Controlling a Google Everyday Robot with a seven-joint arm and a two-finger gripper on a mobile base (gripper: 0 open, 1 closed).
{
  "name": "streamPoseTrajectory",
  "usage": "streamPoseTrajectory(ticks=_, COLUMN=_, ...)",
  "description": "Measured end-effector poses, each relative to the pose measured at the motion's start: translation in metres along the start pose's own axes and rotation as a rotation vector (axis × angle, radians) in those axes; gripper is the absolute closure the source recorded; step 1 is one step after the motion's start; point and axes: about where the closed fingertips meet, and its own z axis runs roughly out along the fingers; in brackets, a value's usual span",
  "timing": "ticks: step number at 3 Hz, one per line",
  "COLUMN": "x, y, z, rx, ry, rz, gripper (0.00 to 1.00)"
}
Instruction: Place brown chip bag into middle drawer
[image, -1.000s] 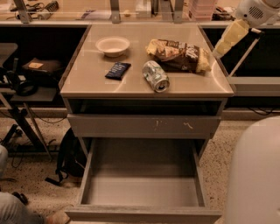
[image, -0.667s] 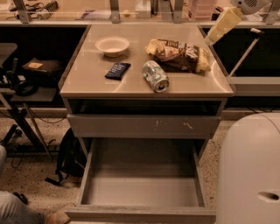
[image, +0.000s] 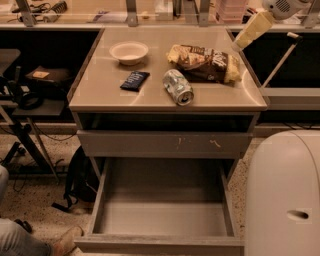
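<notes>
The brown chip bag (image: 202, 62) lies flat on the cabinet top (image: 100, 90), at the back right, crinkled brown and tan with white lettering. The middle drawer (image: 162, 215) is pulled out wide at the bottom of the cabinet, and its bare floor holds nothing. My gripper (image: 239, 44), pale tan, hangs from the arm at the top right. Its tip is just above and to the right of the bag's right end, not touching it.
A silver drink can (image: 178, 86) lies on its side in front of the bag. A small dark-blue packet (image: 134, 80) and a white bowl (image: 129, 51) sit to the left. The drawer front with pale scratches (image: 165, 144) is closed. My white body (image: 285, 195) fills the lower right. A person's shoe (image: 65, 241) is at the lower left.
My gripper has moved up and a little left, staying just above and to the right of the bag's right end. My white body takes up more of the lower right.
</notes>
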Motion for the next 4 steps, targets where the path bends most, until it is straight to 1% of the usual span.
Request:
streamPoseTrajectory(ticks=1, x=0.003, y=-0.005, z=0.053, rx=-0.017, ry=-0.007, rz=0.022, gripper=0.0)
streamPoseTrajectory(ticks=2, x=0.004, y=-0.004, z=0.111, rx=-0.045, ry=-0.031, rz=0.068, gripper=0.0)
streamPoseTrajectory(ticks=3, x=0.006, y=0.001, z=0.157, rx=-0.062, ry=-0.016, rz=0.087, gripper=0.0)
streamPoseTrajectory(ticks=4, x=0.019, y=-0.001, z=0.178, rx=-0.046, ry=0.042, rz=0.078, gripper=0.0)
